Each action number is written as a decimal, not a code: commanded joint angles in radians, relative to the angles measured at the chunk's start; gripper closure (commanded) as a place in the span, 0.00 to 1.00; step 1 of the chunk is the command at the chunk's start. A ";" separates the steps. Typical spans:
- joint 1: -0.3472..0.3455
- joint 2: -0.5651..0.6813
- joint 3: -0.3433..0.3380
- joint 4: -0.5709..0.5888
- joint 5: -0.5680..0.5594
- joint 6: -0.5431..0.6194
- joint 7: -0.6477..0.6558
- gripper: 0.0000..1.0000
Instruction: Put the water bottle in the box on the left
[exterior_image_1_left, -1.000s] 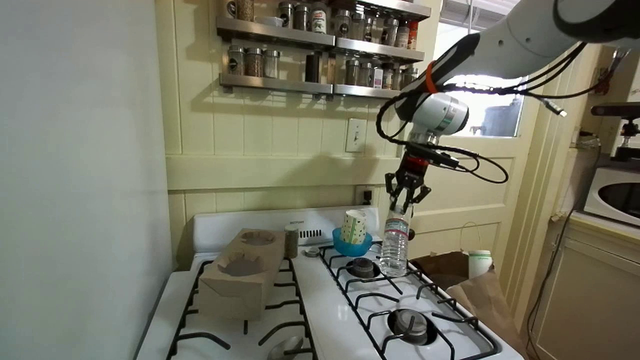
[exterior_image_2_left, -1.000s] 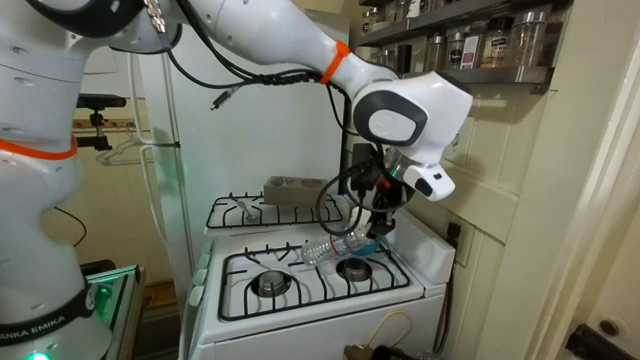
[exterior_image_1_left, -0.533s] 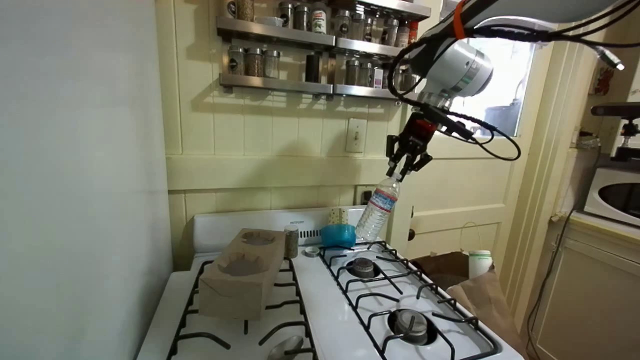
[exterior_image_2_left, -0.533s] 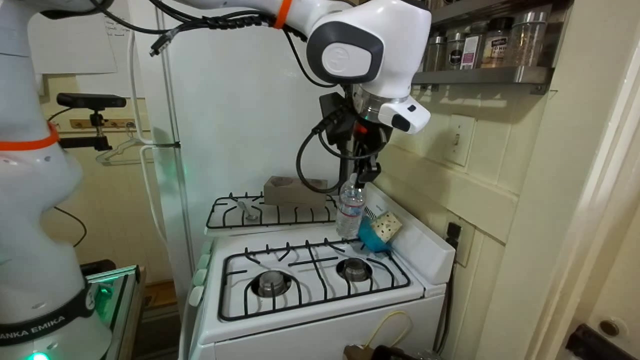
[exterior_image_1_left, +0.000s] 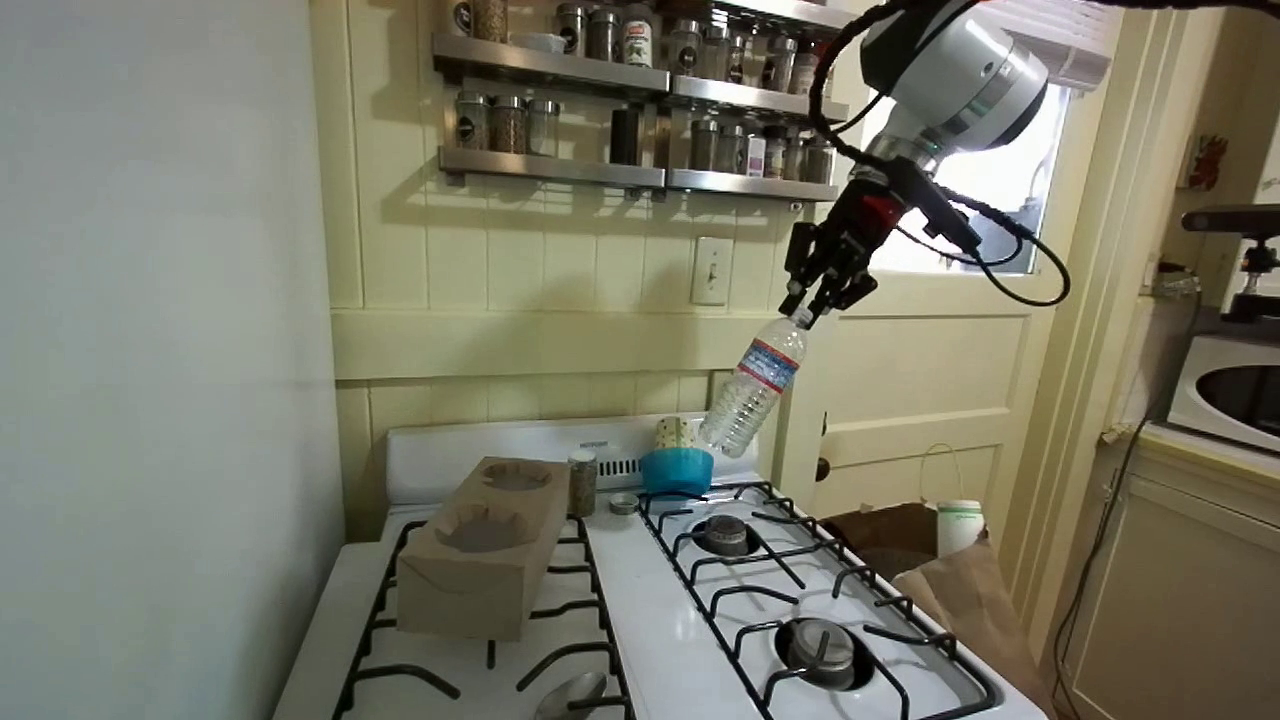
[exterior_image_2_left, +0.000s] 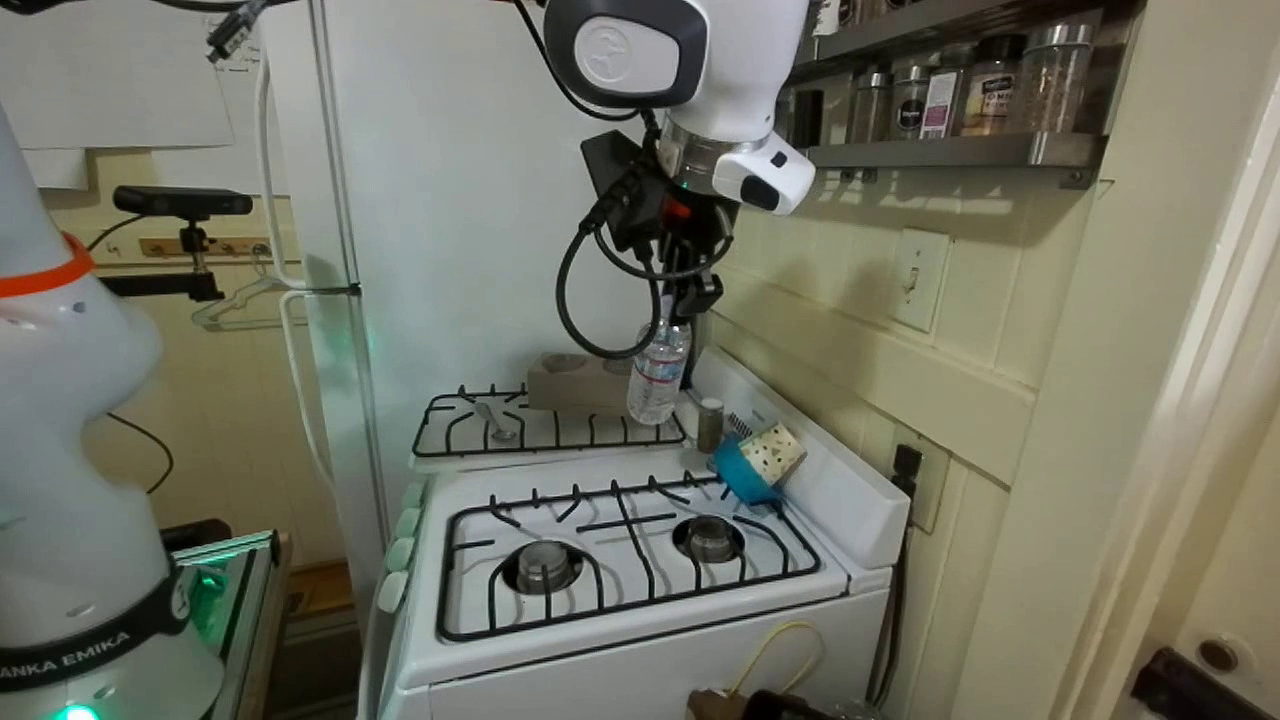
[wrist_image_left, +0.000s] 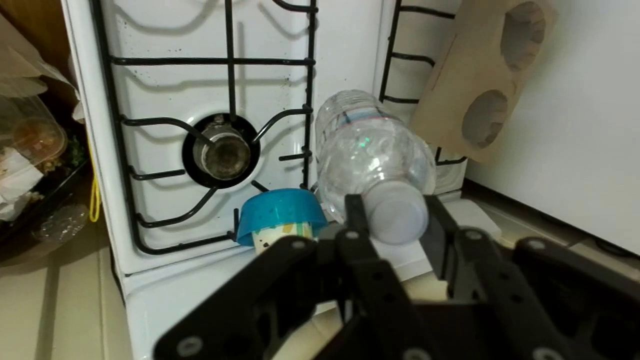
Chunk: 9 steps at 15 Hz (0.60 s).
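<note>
Higher than moments before, the plastic water bottle (exterior_image_1_left: 755, 384), its cap (wrist_image_left: 398, 213) clamped between my jaws, hung tilted, apart from the two-holed cardboard box (exterior_image_1_left: 462, 597).

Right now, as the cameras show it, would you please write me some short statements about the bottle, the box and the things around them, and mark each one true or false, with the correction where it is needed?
1. The water bottle stands upright inside the box. False: it hangs tilted in the air, outside the box.
2. The gripper holds the water bottle at its cap end. True.
3. A jar stands near the white back panel. True.
4. The blue bowl lies on top of the box. False: it is close to the back panel, apart from the box.
5. A patterned cup sticks out of the blue bowl. True.
</note>
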 joint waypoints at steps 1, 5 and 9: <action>0.068 0.012 0.025 0.070 -0.069 -0.074 0.020 0.92; 0.139 0.034 0.086 0.146 -0.203 -0.111 0.045 0.92; 0.138 0.023 0.071 0.105 -0.163 -0.076 0.042 0.68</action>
